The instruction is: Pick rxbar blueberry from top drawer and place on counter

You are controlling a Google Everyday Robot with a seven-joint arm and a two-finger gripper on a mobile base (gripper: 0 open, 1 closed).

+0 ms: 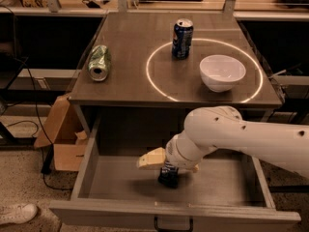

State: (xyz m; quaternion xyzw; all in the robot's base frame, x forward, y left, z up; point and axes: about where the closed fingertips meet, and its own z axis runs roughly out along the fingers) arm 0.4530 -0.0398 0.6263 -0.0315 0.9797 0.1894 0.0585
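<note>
1. Now my gripper [163,168] hangs inside the open top drawer [91,163]; it is open and pinches nothing.
2. The rxbar blueberry [169,177], just beneath it, looks light, crinkly and slippery; best pinched across its width.

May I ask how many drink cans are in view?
2: a green can lying on its side at the counter's left, an upright blue soda can farther back. The hand is in the top drawer, partly hiding it.
</note>
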